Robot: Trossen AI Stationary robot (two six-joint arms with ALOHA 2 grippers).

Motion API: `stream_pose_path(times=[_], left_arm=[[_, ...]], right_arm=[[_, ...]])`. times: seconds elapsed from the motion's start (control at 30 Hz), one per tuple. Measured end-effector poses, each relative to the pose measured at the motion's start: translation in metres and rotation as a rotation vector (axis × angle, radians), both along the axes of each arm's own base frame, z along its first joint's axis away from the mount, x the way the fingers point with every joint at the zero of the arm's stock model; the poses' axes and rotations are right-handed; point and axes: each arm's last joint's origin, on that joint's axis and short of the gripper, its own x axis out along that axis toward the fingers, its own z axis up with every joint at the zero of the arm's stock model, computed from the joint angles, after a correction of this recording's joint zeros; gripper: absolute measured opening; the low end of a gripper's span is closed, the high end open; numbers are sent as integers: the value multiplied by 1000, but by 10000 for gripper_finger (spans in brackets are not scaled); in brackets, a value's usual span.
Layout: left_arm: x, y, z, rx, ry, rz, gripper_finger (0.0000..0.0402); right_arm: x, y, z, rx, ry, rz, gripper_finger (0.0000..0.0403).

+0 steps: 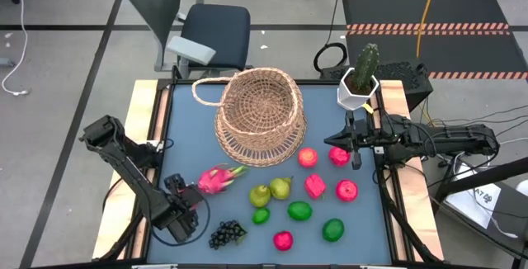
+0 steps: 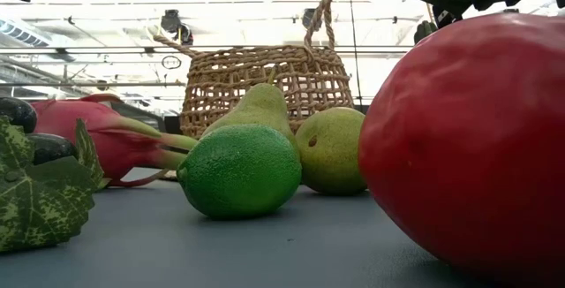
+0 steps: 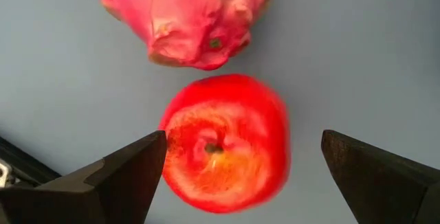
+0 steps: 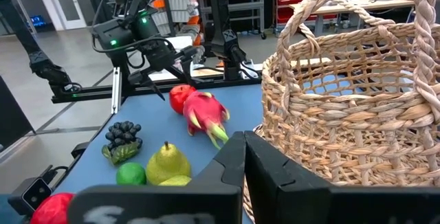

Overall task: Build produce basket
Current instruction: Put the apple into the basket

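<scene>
My left jaws (image 3: pixel 237 176) stand spread around the red apple (image 3: pixel 223 145); centre, lower, then close. Right jaws (image 4: pixel 245 162): pressed together.

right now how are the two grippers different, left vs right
Fingers: the left gripper has its fingers spread wide, while the right gripper has its fingers pressed shut.

What is between them: the left gripper's fingers flank a red apple without closing on it; the right gripper holds nothing.

Place: the left gripper is by the dragon fruit; the right gripper is beside the wicker basket.

Both are dark and two-fingered.
</scene>
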Motion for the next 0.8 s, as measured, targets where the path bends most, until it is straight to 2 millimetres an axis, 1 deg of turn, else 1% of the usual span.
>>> stream_pose_path(times=[0.3, 0.47, 0.6, 0.7, 0.8], left_arm=[[-3, 3, 3, 18, 13, 6, 389], [-7, 9, 11, 26, -30, 95, 389], [-9, 8, 12, 35, -58, 143, 389], [-10, 6, 12, 38, -68, 120, 389], [-13, 5, 12, 63, -41, 21, 388]], right_arm=[[0, 0, 0, 0, 0, 1, 0], [0, 0, 0, 0, 0, 1, 0], [0, 0, 0, 0, 0, 1, 0], [0, 0, 0, 0, 1, 2, 0], [0, 0, 0, 0, 2, 2, 0]])
